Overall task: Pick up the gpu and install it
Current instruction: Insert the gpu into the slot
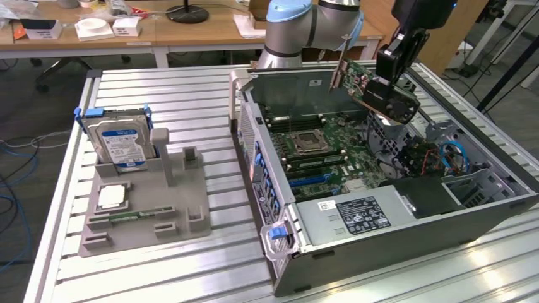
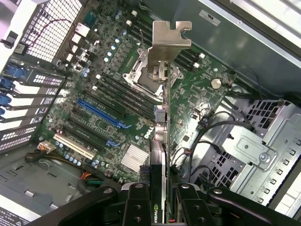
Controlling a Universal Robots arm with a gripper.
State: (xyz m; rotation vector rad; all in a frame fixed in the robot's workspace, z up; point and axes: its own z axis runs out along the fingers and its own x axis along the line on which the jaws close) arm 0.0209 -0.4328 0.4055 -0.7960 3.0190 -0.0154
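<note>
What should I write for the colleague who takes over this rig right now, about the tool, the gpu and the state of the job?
The tool is shut on the gpu, with the bracket at the far end from it.
Where: the gpu hangs in the air over the open case, above the motherboard, and touches no slot.
Done: the gpu is picked up.
Left: it is not yet installed; the blue slot is free.

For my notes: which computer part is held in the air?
The gpu, clamped in the gripper above the open case; the hard drive and memory stick sit in the grey holder.
</note>
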